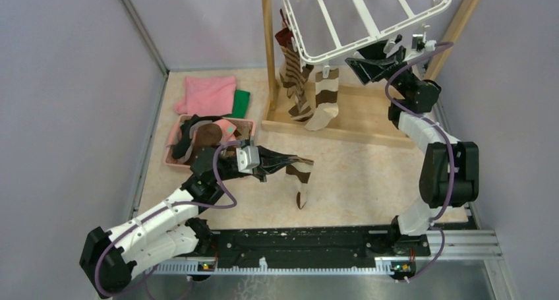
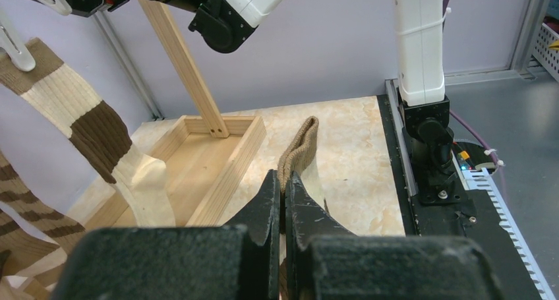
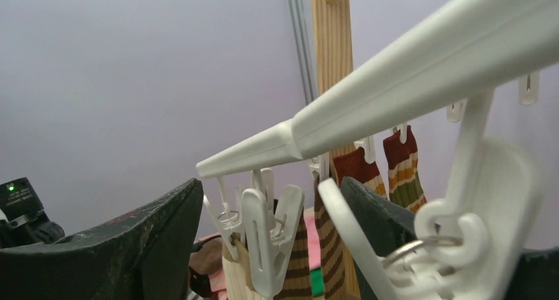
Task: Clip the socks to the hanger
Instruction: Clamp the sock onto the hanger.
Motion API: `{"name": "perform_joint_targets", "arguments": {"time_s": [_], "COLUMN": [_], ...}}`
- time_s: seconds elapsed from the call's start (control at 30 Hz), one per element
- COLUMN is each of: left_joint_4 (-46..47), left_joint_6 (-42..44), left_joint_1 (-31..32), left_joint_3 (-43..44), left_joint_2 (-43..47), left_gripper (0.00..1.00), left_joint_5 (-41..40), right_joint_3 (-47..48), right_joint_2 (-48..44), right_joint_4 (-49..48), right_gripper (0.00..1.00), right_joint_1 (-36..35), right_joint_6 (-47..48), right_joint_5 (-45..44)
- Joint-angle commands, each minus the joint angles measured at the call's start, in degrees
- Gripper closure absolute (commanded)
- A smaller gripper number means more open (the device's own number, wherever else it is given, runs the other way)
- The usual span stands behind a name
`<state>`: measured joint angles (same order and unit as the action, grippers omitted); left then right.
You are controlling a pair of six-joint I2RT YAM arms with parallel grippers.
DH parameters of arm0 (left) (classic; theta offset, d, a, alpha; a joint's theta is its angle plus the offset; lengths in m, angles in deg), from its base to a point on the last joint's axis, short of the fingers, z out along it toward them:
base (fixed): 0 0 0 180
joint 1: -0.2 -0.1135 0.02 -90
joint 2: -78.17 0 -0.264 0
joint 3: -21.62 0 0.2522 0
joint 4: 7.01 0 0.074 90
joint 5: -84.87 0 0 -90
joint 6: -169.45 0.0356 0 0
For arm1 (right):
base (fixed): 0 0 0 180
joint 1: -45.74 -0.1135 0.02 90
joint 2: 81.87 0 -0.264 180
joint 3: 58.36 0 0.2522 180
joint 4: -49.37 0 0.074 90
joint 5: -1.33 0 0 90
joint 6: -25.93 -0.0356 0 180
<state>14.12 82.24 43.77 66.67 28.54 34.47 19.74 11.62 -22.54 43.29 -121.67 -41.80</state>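
Note:
The white hanger [image 1: 366,16] hangs from the wooden frame at the back. Several socks hang clipped along its left and near edge: a brown-and-cream sock [image 1: 325,99], thin-striped ones [image 1: 296,89] and two red banded ones [image 1: 285,36]. My left gripper [image 1: 290,161] is shut on the cuff of another brown-and-cream sock [image 1: 301,181], which dangles over the table; the wrist view shows the ribbed cuff [image 2: 300,148] sticking out of the closed left gripper [image 2: 285,181]. My right gripper [image 1: 372,62] is open under the hanger's near right corner, with a white clip [image 3: 270,240] untouched between its fingers [image 3: 132,240].
A pink basket [image 1: 176,138] with more socks sits at the left, with a pink cloth [image 1: 207,94] and a green cloth [image 1: 241,103] behind it. The wooden frame's base [image 1: 369,125] and posts [image 1: 268,49] stand at the back. Walls close in on both sides.

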Motion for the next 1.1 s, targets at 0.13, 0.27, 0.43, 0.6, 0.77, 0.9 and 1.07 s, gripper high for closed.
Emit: {"name": "perform_joint_targets", "arguments": {"time_s": [0.13, 0.27, 0.43, 0.6, 0.77, 0.9, 1.07], "left_joint_4": [1.5, 1.4, 1.4, 1.3, 1.2, 1.3, 1.2], "left_joint_6": [0.9, 0.9, 0.9, 0.9, 0.9, 0.7, 0.7], "left_joint_1": [0.3, 0.3, 0.3, 0.3, 0.3, 0.3, 0.3], "left_joint_3": [1.7, 1.8, 1.9, 1.9, 2.0, 2.1, 2.1], "left_joint_2": [1.1, 0.9, 0.9, 1.0, 1.2, 1.1, 1.2], "left_gripper": [1.0, 1.0, 1.0, 1.0, 1.0, 1.0, 1.0], "left_joint_5": [1.0, 1.0, 1.1, 1.1, 1.2, 1.5, 1.5], "right_joint_3": [5.1, 5.7, 6.1, 4.9, 1.7, -1.2, -3.2], "right_joint_2": [2.9, 2.9, 2.4, 1.1, -1.3, -2.9, -4.5], "right_joint_4": [-13.0, -13.0, -12.9, -12.9, -12.8, -12.7, -11.5], "right_gripper": [0.23, 0.26, 0.27, 0.28, 0.23, 0.19, 0.16], "right_joint_1": [0.2, 0.2, 0.2, 0.4, 1.4, 2.3, 2.3], "right_joint_6": [-2.6, -2.8, -3.1, -2.6, -1.3, -0.3, 3.5], "right_joint_5": [2.3, 2.8, 3.6, 3.9, 3.4, 3.0, 4.4]}}
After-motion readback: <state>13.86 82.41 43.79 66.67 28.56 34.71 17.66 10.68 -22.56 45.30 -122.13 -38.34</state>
